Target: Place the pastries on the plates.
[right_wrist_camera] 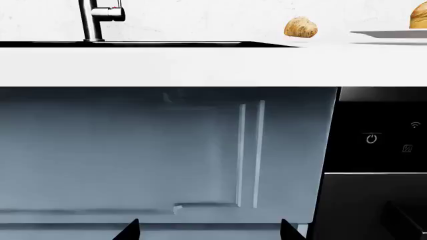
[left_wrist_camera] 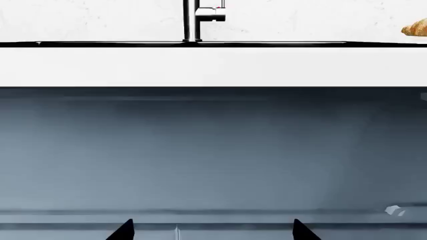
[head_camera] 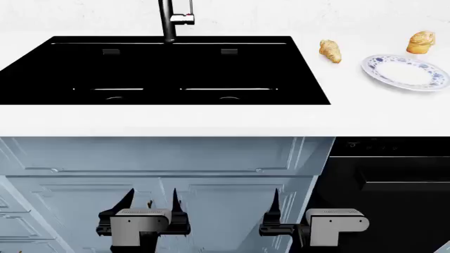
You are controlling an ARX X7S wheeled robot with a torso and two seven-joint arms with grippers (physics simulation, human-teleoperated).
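Observation:
In the head view a long tan croissant point(head_camera: 330, 50) lies on the white counter right of the sink. An oval golden-brown puff point(head_camera: 420, 42) lies further right, behind the white plate with a blue floral rim point(head_camera: 406, 72). The plain plate is out of view. My left gripper point(head_camera: 151, 203) and right gripper point(head_camera: 299, 203) are open and empty, low in front of the cabinets, well below the counter. The left wrist view shows the left gripper point(left_wrist_camera: 213, 230) and the croissant point(left_wrist_camera: 415, 29). The right wrist view shows the right gripper point(right_wrist_camera: 210, 230), the croissant point(right_wrist_camera: 300, 27), the puff point(right_wrist_camera: 419, 17) and the plate point(right_wrist_camera: 390, 33).
A black double sink point(head_camera: 309, 97) with a steel faucet point(head_camera: 168, 21) is set in the white counter point(head_camera: 211, 118). Blue-grey cabinet doors point(head_camera: 211, 179) stand below it. A black dishwasher point(head_camera: 393, 174) is at the right, near my right gripper.

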